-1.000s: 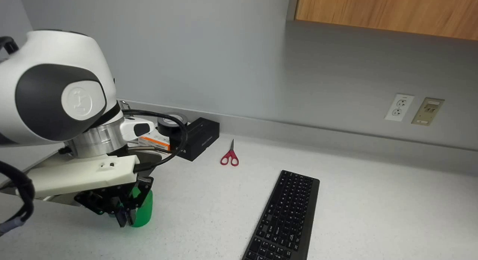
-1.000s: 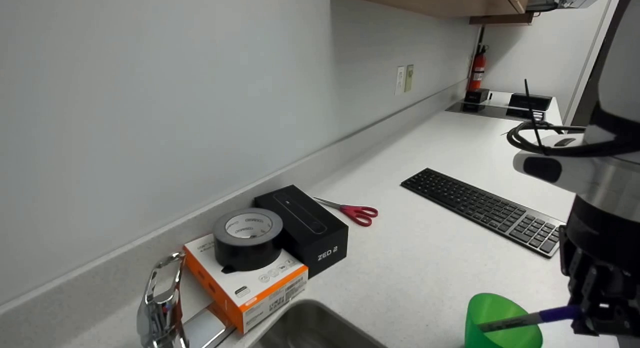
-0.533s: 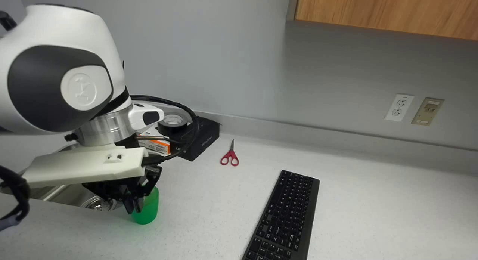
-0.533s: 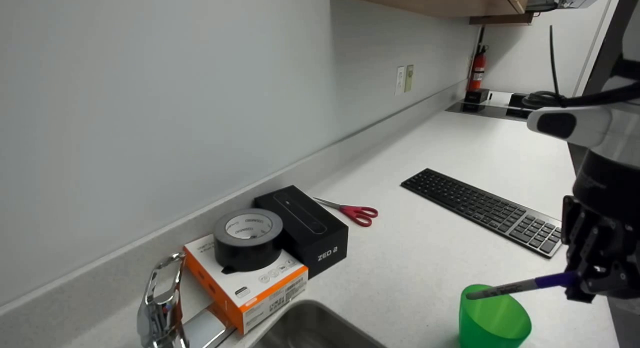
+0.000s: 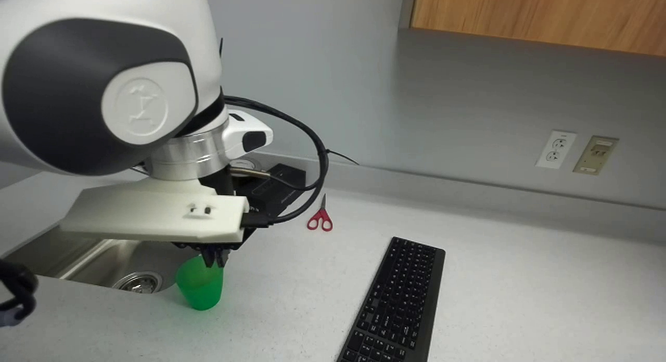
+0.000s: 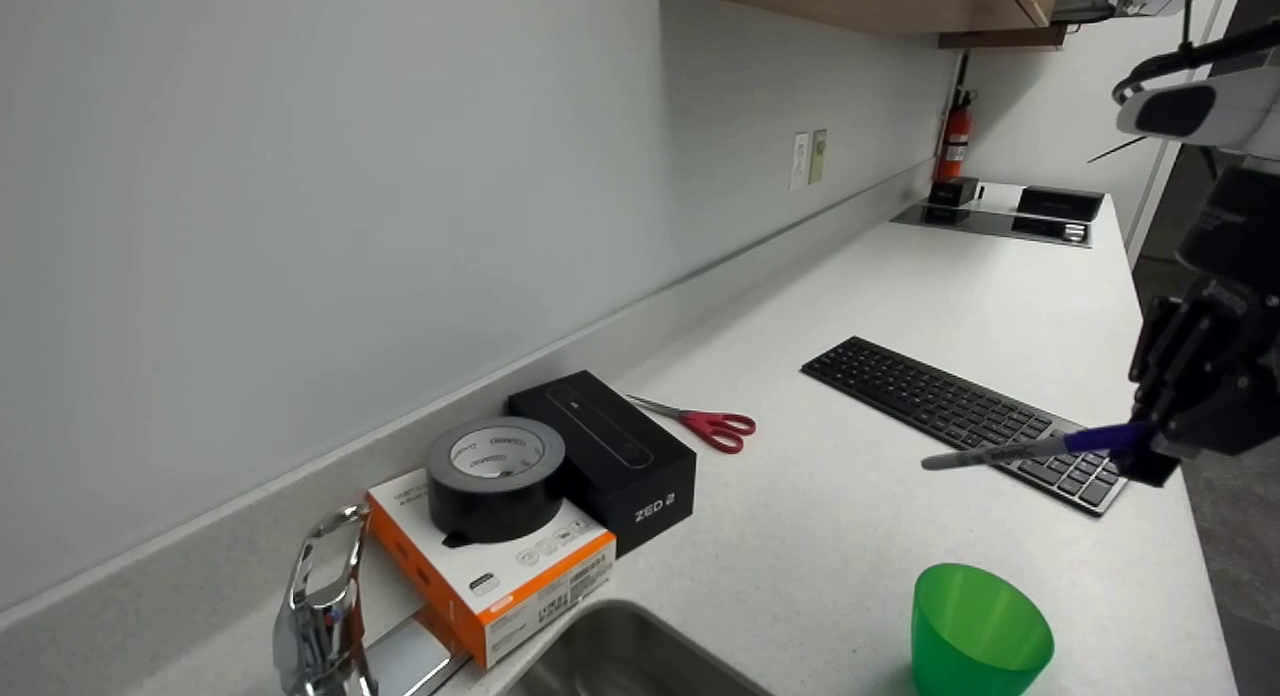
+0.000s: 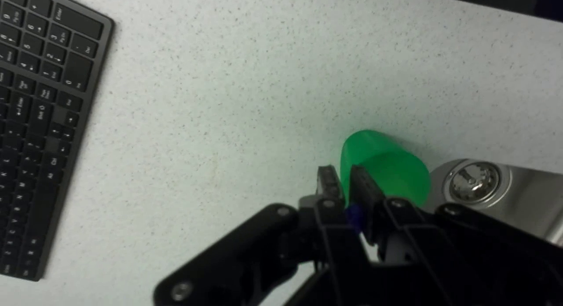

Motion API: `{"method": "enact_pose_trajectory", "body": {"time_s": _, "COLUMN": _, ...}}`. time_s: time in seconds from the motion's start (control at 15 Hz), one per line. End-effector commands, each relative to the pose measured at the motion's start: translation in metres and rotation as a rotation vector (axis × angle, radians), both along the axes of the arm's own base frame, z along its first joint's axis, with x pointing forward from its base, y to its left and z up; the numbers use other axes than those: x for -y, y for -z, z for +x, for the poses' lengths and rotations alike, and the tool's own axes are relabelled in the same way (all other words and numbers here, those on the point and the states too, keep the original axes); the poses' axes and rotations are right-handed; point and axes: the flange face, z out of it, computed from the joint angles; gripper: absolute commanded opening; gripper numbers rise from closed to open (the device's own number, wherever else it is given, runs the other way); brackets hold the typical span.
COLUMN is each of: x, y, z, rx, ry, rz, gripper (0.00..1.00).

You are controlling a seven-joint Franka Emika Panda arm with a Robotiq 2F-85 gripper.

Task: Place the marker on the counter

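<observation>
The marker (image 6: pixel 1040 450), with a grey body and a blue-purple cap, is held in the air above the counter (image 6: pixel 800 546), slightly tilted. My gripper (image 6: pixel 1150 461) is shut on its cap end. In the wrist view only a bit of the blue cap (image 7: pixel 355 216) shows between the fingers of the gripper (image 7: pixel 343 170). In an exterior view the gripper (image 5: pixel 214 263) appears over the green cup and the marker is hidden. The green cup (image 6: pixel 980 631) stands on the counter below the marker and apart from it. The counter also shows in the wrist view (image 7: pixel 220 99).
A black keyboard (image 5: pixel 398 299) and red scissors (image 5: pixel 320 218) lie on the counter. The steel sink (image 5: pixel 78 258) adjoins the cup. A tape roll (image 6: pixel 495 481) sits on an orange-white box (image 6: pixel 540 566) by a black box (image 6: pixel 610 456), with a faucet (image 6: pixel 330 606) nearby.
My gripper has risen with the marker, drawing its grey end up out of the green cup and clear above it. The cup has shifted slightly and now stands free.
</observation>
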Motion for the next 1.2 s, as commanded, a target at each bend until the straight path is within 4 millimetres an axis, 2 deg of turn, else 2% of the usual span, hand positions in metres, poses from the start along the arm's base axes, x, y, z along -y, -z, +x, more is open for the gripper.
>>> {"method": "enact_pose_trajectory", "body": {"time_s": 0.0, "x": 0.03, "y": 0.007, "z": 0.026, "rx": 0.05, "ry": 0.087, "rz": 0.034, "gripper": 0.03}}
{"method": "enact_pose_trajectory", "body": {"time_s": 0.07, "x": 0.036, "y": 0.013, "z": 0.036, "rx": 0.07, "ry": 0.123, "rz": 0.03, "gripper": 0.03}}
{"method": "enact_pose_trajectory", "body": {"time_s": 0.27, "x": 0.048, "y": 0.048, "z": 0.069, "rx": 0.105, "ry": 0.202, "rz": -0.002, "gripper": 0.03}}
{"method": "enact_pose_trajectory", "body": {"time_s": 0.6, "x": 0.042, "y": 0.117, "z": 0.114, "rx": 0.047, "ry": 0.255, "rz": -0.035, "gripper": 0.03}}
{"method": "enact_pose_trajectory", "body": {"time_s": 0.73, "x": 0.038, "y": 0.136, "z": 0.128, "rx": 0.006, "ry": 0.258, "rz": -0.031, "gripper": 0.03}}
{"method": "enact_pose_trajectory", "body": {"time_s": 0.93, "x": 0.038, "y": 0.149, "z": 0.141, "rx": -0.036, "ry": 0.257, "rz": -0.032, "gripper": 0.03}}
{"method": "enact_pose_trajectory", "body": {"time_s": 1.0, "x": 0.039, "y": 0.148, "z": 0.143, "rx": -0.039, "ry": 0.255, "rz": -0.029, "gripper": 0.39}}
{"method": "enact_pose_trajectory", "body": {"time_s": 1.07, "x": 0.04, "y": 0.146, "z": 0.145, "rx": -0.042, "ry": 0.251, "rz": -0.022, "gripper": 0.4}}
{"method": "enact_pose_trajectory", "body": {"time_s": 1.13, "x": 0.04, "y": 0.143, "z": 0.146, "rx": -0.04, "ry": 0.252, "rz": -0.013, "gripper": 0.45}}
